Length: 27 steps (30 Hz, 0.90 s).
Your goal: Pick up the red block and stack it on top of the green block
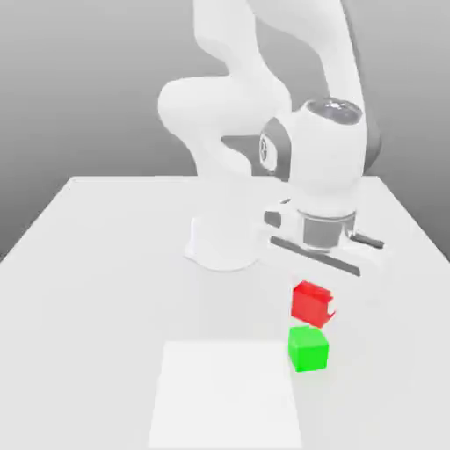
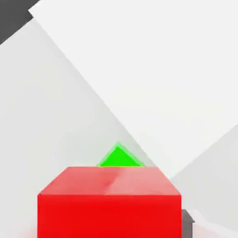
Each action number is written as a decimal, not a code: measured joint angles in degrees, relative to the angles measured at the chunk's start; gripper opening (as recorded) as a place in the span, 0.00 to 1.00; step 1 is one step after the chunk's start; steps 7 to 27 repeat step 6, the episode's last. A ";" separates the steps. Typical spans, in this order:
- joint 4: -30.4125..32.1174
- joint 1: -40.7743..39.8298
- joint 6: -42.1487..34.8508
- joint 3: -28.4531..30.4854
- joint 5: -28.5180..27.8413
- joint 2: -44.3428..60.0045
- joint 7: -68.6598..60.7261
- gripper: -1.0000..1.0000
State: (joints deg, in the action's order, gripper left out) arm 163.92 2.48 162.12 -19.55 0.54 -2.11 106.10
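The red block (image 1: 310, 302) hangs under my hand with my gripper (image 1: 313, 301) shut on it, off the table. Directly below it the green block (image 1: 308, 348) rests on the white table (image 1: 97, 264), near the corner of a paler square patch. The red block's underside is above the green block's top face, and they do not touch. In the hand view the red block (image 2: 109, 204) sits close to the camera, and a corner of the green block (image 2: 119, 158) peeks out beyond it.
The arm's white base (image 1: 224, 242) stands behind the blocks on the table. A paler white square (image 1: 228, 395) lies on the table towards the exterior view's left of the green block. Grey background surrounds the table.
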 joint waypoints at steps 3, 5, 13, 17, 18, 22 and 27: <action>-0.04 0.05 4.41 1.24 -5.03 4.80 3.53 1.00; -0.04 0.05 4.41 1.24 -5.04 4.80 3.53 1.00; -0.04 0.05 4.41 1.24 -5.04 4.80 3.53 1.00; -0.04 0.05 4.41 1.24 -5.04 4.80 3.53 1.00; -0.04 0.05 4.41 1.24 -5.04 4.80 3.53 1.00; -0.04 0.05 4.41 1.24 -5.04 4.80 3.53 1.00; -0.04 0.05 4.41 1.24 -5.04 4.80 3.53 1.00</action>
